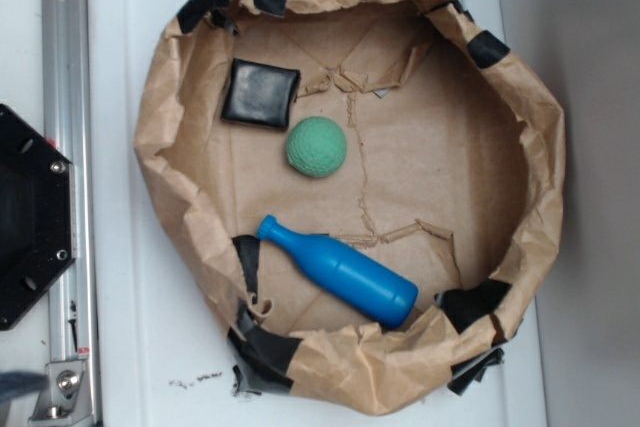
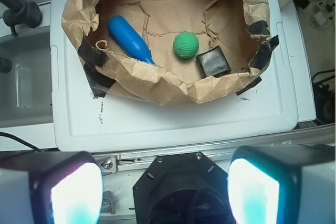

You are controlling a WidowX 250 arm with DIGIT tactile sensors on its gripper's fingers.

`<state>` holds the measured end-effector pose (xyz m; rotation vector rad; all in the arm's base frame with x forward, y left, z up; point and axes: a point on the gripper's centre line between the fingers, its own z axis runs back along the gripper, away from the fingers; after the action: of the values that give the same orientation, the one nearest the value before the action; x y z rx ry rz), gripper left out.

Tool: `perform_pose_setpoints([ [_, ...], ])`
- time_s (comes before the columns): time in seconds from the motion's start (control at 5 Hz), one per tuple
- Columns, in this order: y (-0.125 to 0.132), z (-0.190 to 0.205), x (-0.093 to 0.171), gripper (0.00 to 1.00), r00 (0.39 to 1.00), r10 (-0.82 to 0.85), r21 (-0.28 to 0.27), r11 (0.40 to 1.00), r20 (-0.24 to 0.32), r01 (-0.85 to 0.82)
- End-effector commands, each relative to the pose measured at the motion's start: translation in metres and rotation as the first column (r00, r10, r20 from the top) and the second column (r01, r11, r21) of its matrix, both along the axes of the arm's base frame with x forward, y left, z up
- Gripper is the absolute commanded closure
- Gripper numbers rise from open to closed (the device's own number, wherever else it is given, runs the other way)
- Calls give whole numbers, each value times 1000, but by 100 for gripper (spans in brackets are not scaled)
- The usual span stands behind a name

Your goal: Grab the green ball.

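Observation:
The green ball [image 1: 317, 146] [image 2: 186, 44] is a small mint-green dimpled sphere lying near the middle of a brown paper-lined basin [image 1: 520, 147] [image 2: 157, 85]. It sits just beside a black square pad [image 1: 260, 93] [image 2: 213, 62]. My gripper [image 2: 164, 192] shows only in the wrist view, high above the robot base and well short of the basin. Its two fingers [image 2: 73, 190] stand wide apart with nothing between them. No part of the gripper shows in the exterior view.
A blue bottle-shaped object [image 1: 340, 272] [image 2: 130, 39] lies inside the basin near its rim. The crumpled paper wall is patched with black tape [image 1: 265, 352]. The basin rests on a white lid [image 2: 173, 124]. The black robot base [image 1: 30, 217] [image 2: 184, 192] and a metal rail [image 1: 65, 67] flank it.

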<state>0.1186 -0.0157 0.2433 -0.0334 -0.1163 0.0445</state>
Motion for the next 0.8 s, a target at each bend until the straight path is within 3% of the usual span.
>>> perform_pose_setpoints([
  [0.0,0,0,0,0,1000,0,0,1000,0,0],
  [0.2,17,-23,50,0,984,-131,137,984,117,114],
  [0.4,21,-57,101,0,971,-219,145,968,91,205],
  [0.6,36,-100,138,0,974,-225,111,969,20,221],
])
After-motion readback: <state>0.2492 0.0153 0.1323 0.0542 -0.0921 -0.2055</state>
